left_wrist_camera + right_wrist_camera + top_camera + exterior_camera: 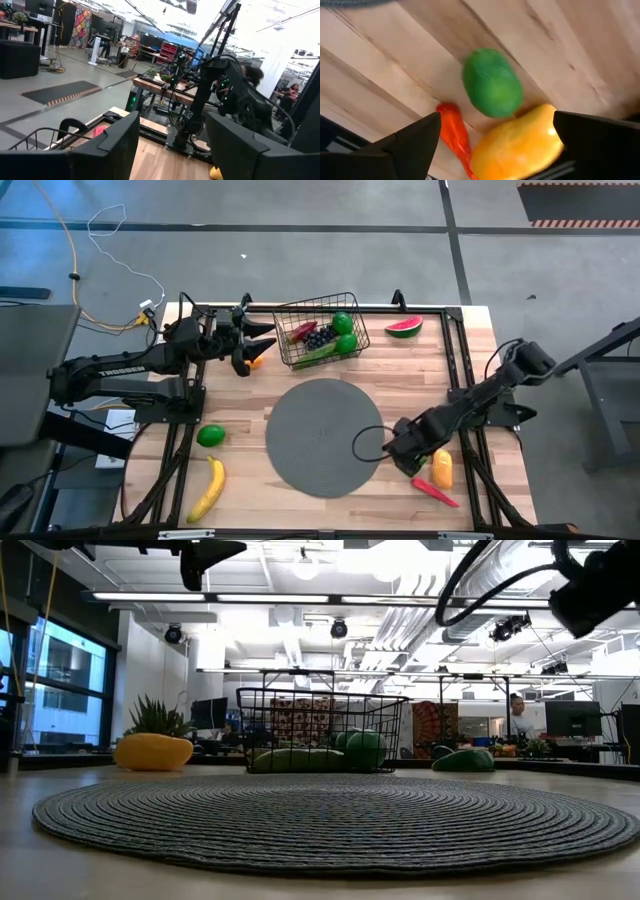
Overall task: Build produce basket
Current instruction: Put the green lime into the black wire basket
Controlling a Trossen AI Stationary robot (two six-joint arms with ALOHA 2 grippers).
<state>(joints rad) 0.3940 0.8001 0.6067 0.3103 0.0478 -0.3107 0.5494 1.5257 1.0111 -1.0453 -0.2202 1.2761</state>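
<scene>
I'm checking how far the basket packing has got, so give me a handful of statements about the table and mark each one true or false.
1. The banana lies inside the basket. False: it lies on the table's bare wood, near the left front corner, far from the basket.
2. The watermelon slice lies outside the basket, to its right in the high view. True.
3. The right gripper is over the produce near the right front corner, jaws open. True.
4. The round grey mat has a lime on it. False: nothing lies on it; one loose lime sits on the wood left of it.
5. Grapes are in the basket. True.
</scene>
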